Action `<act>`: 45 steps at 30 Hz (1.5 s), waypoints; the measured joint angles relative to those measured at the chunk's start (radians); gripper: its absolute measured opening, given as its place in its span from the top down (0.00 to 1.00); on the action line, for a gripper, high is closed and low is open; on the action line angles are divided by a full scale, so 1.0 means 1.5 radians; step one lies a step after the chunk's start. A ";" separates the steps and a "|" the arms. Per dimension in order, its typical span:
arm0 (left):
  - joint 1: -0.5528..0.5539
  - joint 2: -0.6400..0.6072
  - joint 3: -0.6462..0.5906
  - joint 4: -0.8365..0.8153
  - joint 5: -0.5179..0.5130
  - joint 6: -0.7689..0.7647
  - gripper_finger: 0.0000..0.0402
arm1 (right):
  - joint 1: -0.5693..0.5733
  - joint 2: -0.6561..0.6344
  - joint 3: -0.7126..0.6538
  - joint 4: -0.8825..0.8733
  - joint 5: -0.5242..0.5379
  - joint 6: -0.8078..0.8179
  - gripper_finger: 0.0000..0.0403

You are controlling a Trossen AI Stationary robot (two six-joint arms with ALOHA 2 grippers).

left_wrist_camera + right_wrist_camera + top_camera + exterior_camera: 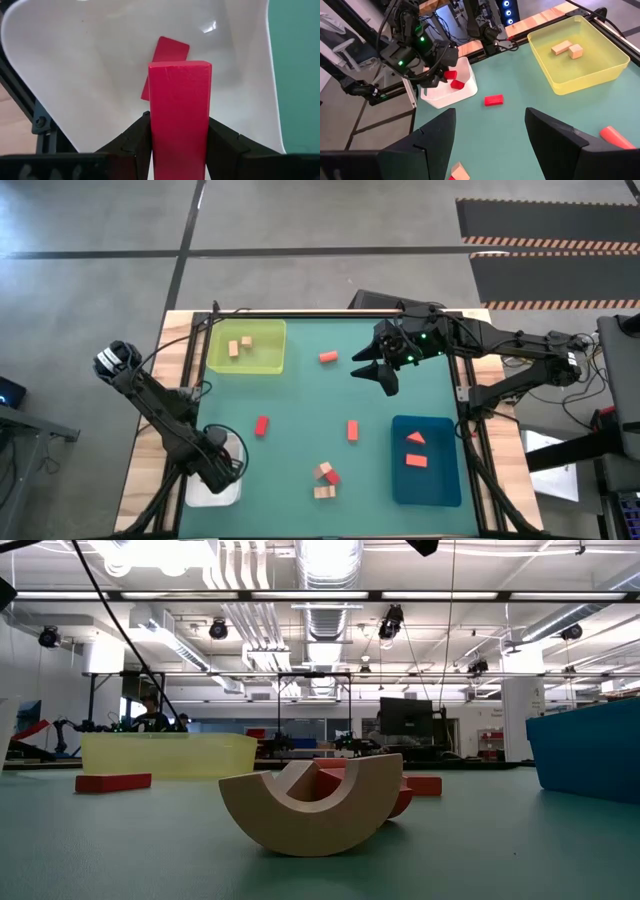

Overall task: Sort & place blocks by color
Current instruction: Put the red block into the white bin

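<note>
Red block (179,117) gripped between left end effector (179,150) fingers, held over white tray (90,75) containing second red piece (167,52). Right end effector (490,135) open above green surface (300,400), well apart.

In the high view the left gripper (222,467) covers most of the white tray (212,496), so what lies inside is hidden there. In the left wrist view the held red bar (180,110) is cut off by the bottom edge, and it hides part of a second red block (167,52) behind it. In the low view the tan arch (312,802) stands before some red pieces (330,780), whose shapes cannot be told; the blue tray (590,750) is cut by the right edge. The small cluster (325,478) in the high view is perhaps three blocks, too small to tell.
</note>
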 joint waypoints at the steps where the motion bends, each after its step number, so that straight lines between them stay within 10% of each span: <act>1: 0.000 0.000 0.000 0.004 0.000 0.000 0.69 | 0.000 0.000 0.000 0.000 0.000 0.000 0.43; 30: 0.026 -0.071 0.031 0.064 -0.022 0.023 0.59 | 0.015 0.000 -0.011 -0.021 -0.001 0.135 0.43; 45: 0.251 -0.127 0.027 0.210 -0.078 0.331 0.59 | 0.045 0.001 -0.065 -0.024 0.000 0.283 0.43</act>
